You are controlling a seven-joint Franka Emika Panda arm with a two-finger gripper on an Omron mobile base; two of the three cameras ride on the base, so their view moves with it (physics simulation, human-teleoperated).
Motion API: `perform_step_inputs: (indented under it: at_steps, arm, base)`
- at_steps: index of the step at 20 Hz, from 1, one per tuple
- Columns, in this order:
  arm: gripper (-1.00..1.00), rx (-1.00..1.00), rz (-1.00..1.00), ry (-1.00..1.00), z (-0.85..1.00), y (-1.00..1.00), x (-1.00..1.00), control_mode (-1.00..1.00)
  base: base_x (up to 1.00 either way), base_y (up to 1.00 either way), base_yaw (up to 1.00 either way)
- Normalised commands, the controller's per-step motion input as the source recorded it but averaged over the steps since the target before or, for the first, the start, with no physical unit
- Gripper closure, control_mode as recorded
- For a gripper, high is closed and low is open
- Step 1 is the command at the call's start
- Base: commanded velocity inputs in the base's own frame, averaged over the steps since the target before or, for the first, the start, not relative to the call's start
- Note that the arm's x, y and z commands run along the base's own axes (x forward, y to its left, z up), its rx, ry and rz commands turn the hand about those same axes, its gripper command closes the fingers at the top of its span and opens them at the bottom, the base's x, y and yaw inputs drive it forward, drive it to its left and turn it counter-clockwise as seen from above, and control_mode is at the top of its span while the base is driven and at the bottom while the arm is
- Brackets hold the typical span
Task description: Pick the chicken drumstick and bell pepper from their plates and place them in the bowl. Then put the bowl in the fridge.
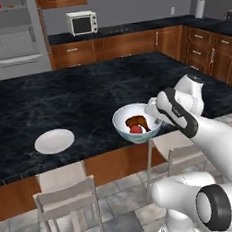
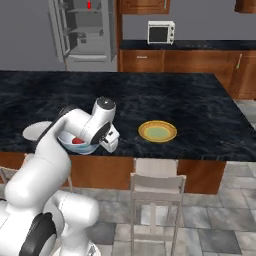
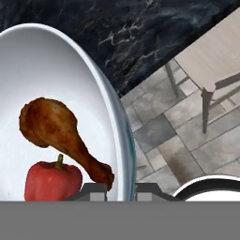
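Hand view: the gripper (image 3: 120, 187) is pinching the rim of the bowl (image 3: 51, 70), with one finger tip sitting inside the wall and the other outside it, the jaws nearly pressed together on the thin edge. The chicken drumstick (image 3: 61, 136) is lying inside the bowl, thick end away from the fingers and narrow end pointing toward them. The bell pepper (image 3: 51, 180) is resting just beside it, touching or nearly touching the narrow end. Beyond the rim, the counter edge (image 3: 154, 70) is dropping off to the tiled floor (image 3: 187, 136).

In the left base view, the bowl (image 1: 136, 122) is sitting close to the near edge of the black marble counter (image 1: 86, 96), with the gripper (image 1: 152, 109) meeting its right rim. The white plate (image 1: 54, 141) is lying well apart to the left, also near the edge. Wide bare counter is stretching behind the bowl. Two chairs (image 1: 70, 197) are standing below the near edge.

In the right base view, the yellow-orange plate (image 2: 157, 131) is lying to the right of the bowl (image 2: 80, 145), near the same edge. The fridge (image 2: 82, 30) is standing open against the far wall, its grey shelves showing, well beyond the counter. A white microwave (image 2: 161, 32) is sitting on the rear worktop, to the right of the fridge.
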Motion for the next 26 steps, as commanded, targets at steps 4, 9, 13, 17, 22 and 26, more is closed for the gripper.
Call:
perform_step_inputs:
  at_steps: [4, 9, 13, 17, 22, 26]
  arm:
    - [1.00, 0.00, 0.00, 0.00, 0.00, 0.00, 0.00, 1.00]
    - [1.00, 0.00, 0.00, 0.00, 0.00, 0.00, 0.00, 1.00]
    - [1.00, 0.00, 0.00, 0.00, 0.00, 0.00, 0.00, 1.00]
    - [1.00, 0.00, 0.00, 0.00, 0.00, 0.00, 0.00, 1.00]
    - [1.00, 0.00, 0.00, 0.00, 0.00, 0.00, 0.00, 1.00]
    - [1.00, 0.00, 0.00, 0.00, 0.00, 0.00, 0.00, 1.00]
  base:
    - [0.00, 0.02, -0.88]
    - [0.00, 0.04, -0.99]
    - [0.00, 0.01, -1.00]
    - [0.01, 0.00, -0.94]
    - [0.31, 0.09, -0.73]
    - [0.84, 0.31, -0.27]
